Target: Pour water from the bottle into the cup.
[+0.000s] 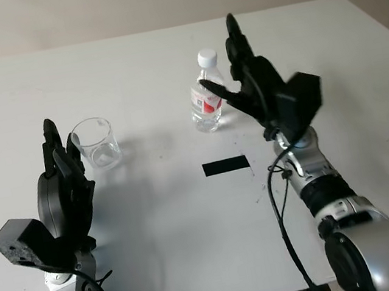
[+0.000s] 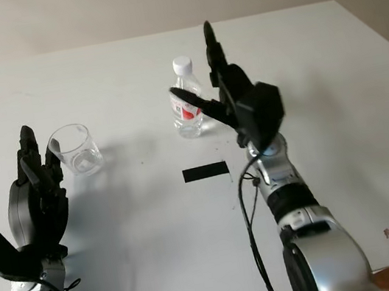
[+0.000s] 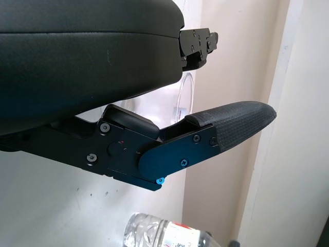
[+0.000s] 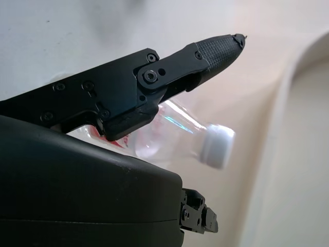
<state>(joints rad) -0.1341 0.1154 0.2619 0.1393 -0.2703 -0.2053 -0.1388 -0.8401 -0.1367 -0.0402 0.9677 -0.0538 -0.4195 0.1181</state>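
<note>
Right hand (image 1: 243,77) is open, holding nothing. It is standing raised over the desk (image 1: 158,241) with fingers pointing up and toward the far edge, palm facing the water bottle (image 1: 207,97). Thumb (image 1: 221,90) is reaching across in front of the bottle's label; cannot tell from the head views whether it is touching the plastic. In the right wrist view the bottle (image 4: 175,134) is sitting between the palm shell and the thumb (image 4: 205,54), white cap (image 4: 217,146) clear of both, no finger visibly wrapped around it. Right forearm is rising steeply from the near right corner, wrist bent, cable hanging loose alongside it.

Left hand (image 1: 63,186) is also open and holding nothing. It is standing upright near the left edge, fingers up, palm turned toward the cup (image 1: 96,142). The cup is just beside the fingertips, to their right; no contact that I can see. Left wrist view is showing the thumb (image 3: 231,126) extended with the cup's clear wall (image 3: 185,100) behind it, and the bottle (image 3: 164,234) lying farther off across the desk.

Bottle is standing upright, cap on, around the middle of the desk, a bit toward the far edge. It is clear plastic with a red-and-white label. Cup is a clear tumbler, upright, left of the bottle and well apart from it. A black rectangular strip (image 1: 225,166) is lying flat on the desk, on the near side of the bottle, not touching it.
</note>
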